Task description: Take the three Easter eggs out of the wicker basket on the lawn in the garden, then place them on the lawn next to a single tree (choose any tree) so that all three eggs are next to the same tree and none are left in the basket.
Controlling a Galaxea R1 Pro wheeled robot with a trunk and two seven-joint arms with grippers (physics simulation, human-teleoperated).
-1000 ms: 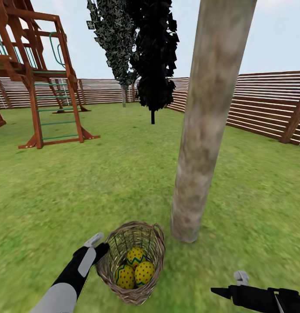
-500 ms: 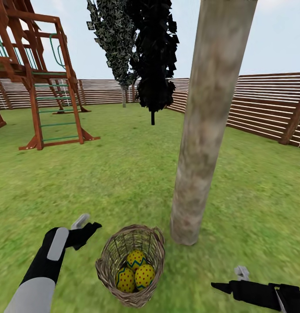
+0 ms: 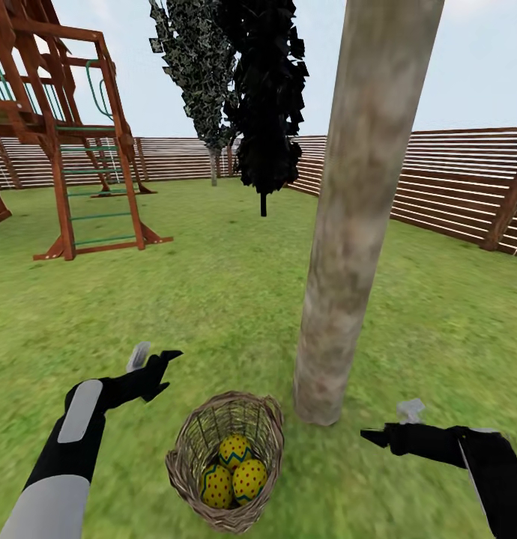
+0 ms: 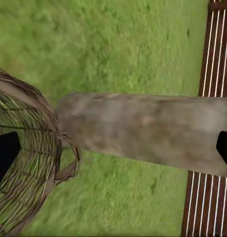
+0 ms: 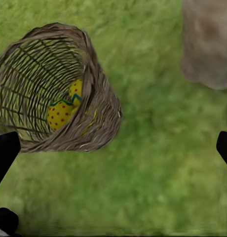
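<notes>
The wicker basket (image 3: 225, 460) stands on the lawn (image 3: 213, 299) close to the foot of the tree (image 3: 348, 247). Three yellow Easter eggs lie inside it: one (image 3: 234, 449) at the back and two (image 3: 216, 485) (image 3: 249, 479) in front. My left gripper (image 3: 155, 358) hovers open above the grass, up and to the left of the basket, apart from its rim. My right gripper (image 3: 388, 423) is open to the right of the basket, beside the trunk's base. The right wrist view looks down at the basket (image 5: 59, 89) with an egg (image 5: 64, 108) showing through the weave.
A wooden play set (image 3: 64, 127) stands at the far left. Two dark narrow trees (image 3: 266, 97) rise behind it. A brown slat fence (image 3: 453, 180) runs along the back and right. Open grass lies all around the basket and the trunk (image 4: 143, 128).
My left gripper has come off the basket's rim and risen up and to the left. My right gripper has lifted a little. The basket and eggs stayed put.
</notes>
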